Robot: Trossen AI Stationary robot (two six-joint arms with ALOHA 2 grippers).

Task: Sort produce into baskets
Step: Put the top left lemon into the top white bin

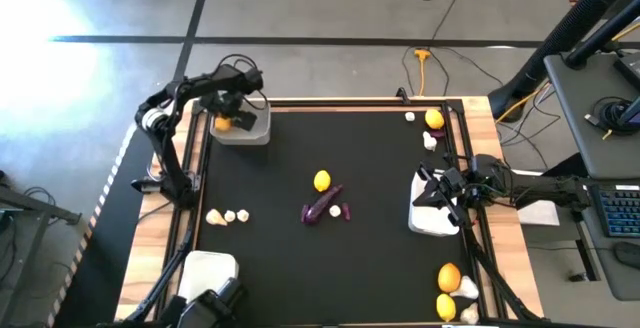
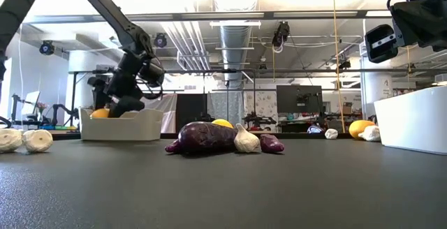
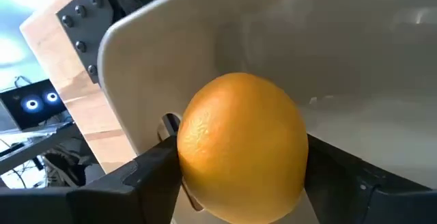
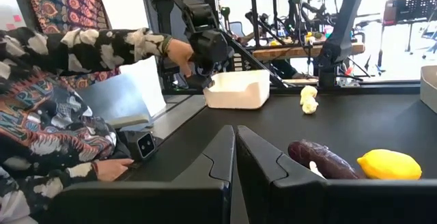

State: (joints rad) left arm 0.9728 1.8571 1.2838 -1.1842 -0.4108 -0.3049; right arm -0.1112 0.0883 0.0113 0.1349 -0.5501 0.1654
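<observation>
Left gripper in the far-left basket with an orange citrus between its parted fingers.

The citrus sits inside that tray; whether the fingers press it cannot be told. The right gripper, fingers together and empty, hangs over the right-side basket; a third basket lies at the near-left corner. Loose on the mat: one lemon beside a large eggplant and a tiny eggplant mid-table, three garlic bulbs on the left, and three more citrus along the right edge.
</observation>
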